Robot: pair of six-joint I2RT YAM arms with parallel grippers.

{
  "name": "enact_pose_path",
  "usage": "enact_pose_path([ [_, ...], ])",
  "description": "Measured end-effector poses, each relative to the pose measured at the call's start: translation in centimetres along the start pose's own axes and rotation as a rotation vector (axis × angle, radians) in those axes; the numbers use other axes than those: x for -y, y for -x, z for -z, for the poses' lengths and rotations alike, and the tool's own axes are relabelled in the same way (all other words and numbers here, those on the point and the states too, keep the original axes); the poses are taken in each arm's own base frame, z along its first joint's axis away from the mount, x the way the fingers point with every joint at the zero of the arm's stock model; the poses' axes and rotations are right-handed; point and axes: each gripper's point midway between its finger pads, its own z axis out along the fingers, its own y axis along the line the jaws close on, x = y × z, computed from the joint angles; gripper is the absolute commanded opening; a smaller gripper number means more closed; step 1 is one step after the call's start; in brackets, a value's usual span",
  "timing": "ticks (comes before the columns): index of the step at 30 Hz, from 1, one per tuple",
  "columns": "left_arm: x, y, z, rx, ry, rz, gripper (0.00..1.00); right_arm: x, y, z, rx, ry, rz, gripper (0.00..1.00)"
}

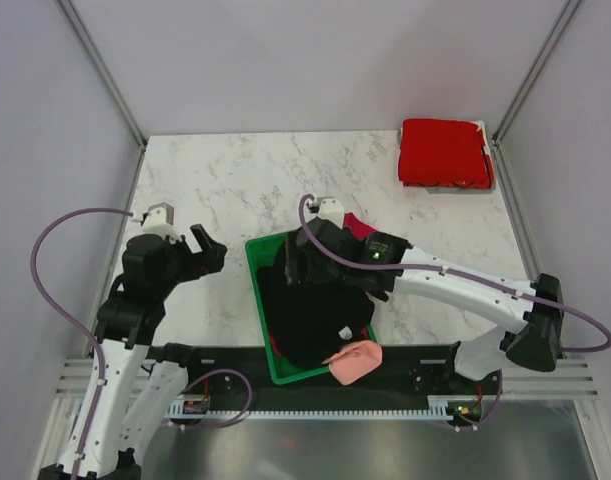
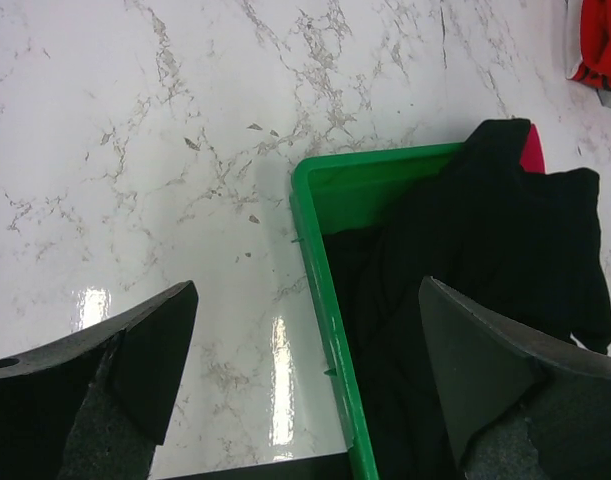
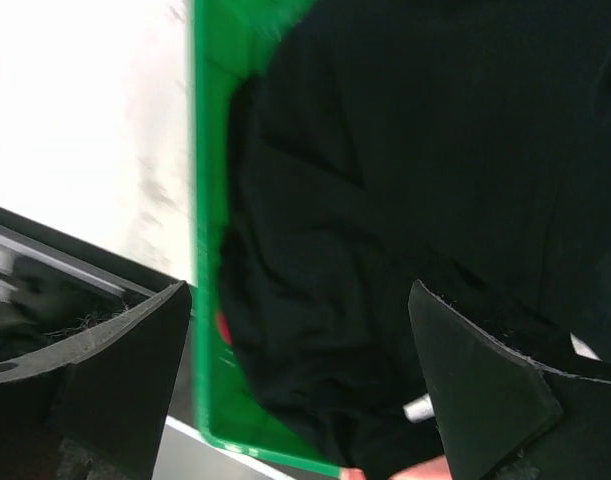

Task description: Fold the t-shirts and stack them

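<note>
A large black t-shirt (image 1: 307, 318) fills the green bin (image 1: 253, 254). A peach shirt (image 1: 355, 360) hangs over the bin's near right corner. A magenta shirt (image 1: 360, 228) peeks out at its far right. A folded red t-shirt (image 1: 443, 152) lies at the table's back right corner. My right gripper (image 1: 291, 264) is open and empty just above the black shirt (image 3: 405, 180), near the bin's left wall (image 3: 207, 200); its jaws (image 3: 300, 360) stand wide apart. My left gripper (image 1: 207, 250) is open and empty, left of the bin, above the marble; in its view (image 2: 310, 370) the jaws straddle the bin's rim (image 2: 315, 250).
The marble table (image 1: 215, 190) runs left and behind the bin. Grey walls with metal posts close it on three sides. A black rail (image 1: 235, 360) lies along the near edge. The red shirt's edge shows in the left wrist view (image 2: 600, 50).
</note>
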Motion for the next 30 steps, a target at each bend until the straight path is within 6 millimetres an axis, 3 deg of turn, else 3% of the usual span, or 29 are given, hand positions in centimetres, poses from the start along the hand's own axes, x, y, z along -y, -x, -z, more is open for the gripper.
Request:
enact_pose_path([
  [3,0.0,0.0,0.0,0.000,-0.001,0.000,1.00,1.6,-4.9,-1.8,-0.109,-0.052,0.070,0.97],
  [7,0.1,0.2,0.2,0.012,-0.007,0.000,1.00,1.3,-11.1,-3.8,-0.241,-0.090,0.184,0.96],
  [11,0.3,0.1,0.3,0.006,-0.020,0.000,1.00,1.0,-15.0,-5.1,-0.316,-0.114,0.265,0.92],
  [14,0.4,0.1,0.3,0.005,-0.023,0.000,1.00,1.5,-15.9,-5.9,-0.331,-0.146,0.286,0.86],
  [16,0.4,0.1,0.3,0.005,-0.024,0.000,1.00,1.8,-16.0,-6.1,-0.333,-0.160,0.293,0.76],
  [22,0.4,0.0,0.3,0.005,-0.024,0.000,1.00,2.1,-16.0,-6.2,-0.324,-0.183,0.308,0.29],
  [23,0.4,0.0,0.3,0.005,-0.024,0.000,1.00,2.0,-16.0,-6.2,-0.321,-0.181,0.312,0.11],
  [24,0.4,0.0,0.3,0.005,-0.024,0.000,1.00,2.0,-16.0,-6.2,-0.321,-0.179,0.316,0.04],
  [25,0.4,0.0,0.3,0.005,-0.024,0.000,1.00,1.8,-16.0,-6.1,-0.319,-0.178,0.315,0.00],
  [30,0.4,0.0,0.3,0.005,-0.024,0.000,1.00,1.6,-16.0,-6.0,-0.312,-0.178,0.317,0.00],
])
